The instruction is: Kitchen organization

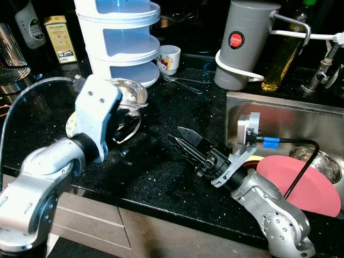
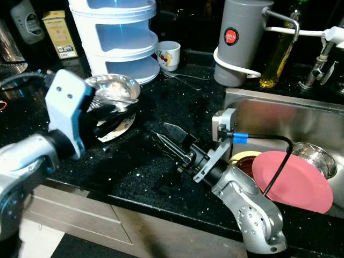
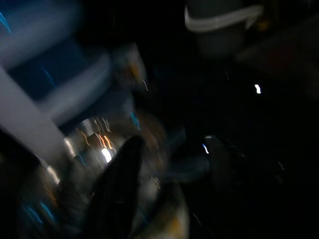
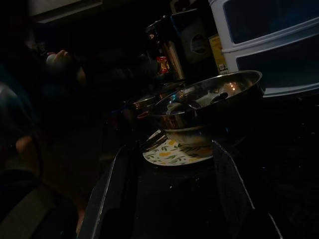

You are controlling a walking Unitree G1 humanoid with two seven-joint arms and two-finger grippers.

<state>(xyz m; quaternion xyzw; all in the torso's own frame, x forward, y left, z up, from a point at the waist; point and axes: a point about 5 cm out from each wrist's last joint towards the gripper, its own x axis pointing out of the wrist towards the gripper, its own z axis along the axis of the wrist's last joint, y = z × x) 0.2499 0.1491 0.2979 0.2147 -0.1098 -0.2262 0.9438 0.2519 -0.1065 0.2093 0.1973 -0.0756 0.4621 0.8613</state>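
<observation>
Now left gripper (image 2: 110, 115) moves beside steel bowl (image 1: 129, 94) rim atop floral plate (image 4: 174, 152); right gripper (image 1: 185, 141) open nearby. Next prob: move left gripper on, leaving bowl on plate.

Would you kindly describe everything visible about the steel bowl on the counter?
The steel bowl is shiny, round and shallow-walled, of polished metal that mirrors its surroundings. It sits upright on a floral-patterned plate on the black speckled counter, in front of the stacked white containers. The left gripper is at its rim; whether it touches is unclear.
</observation>
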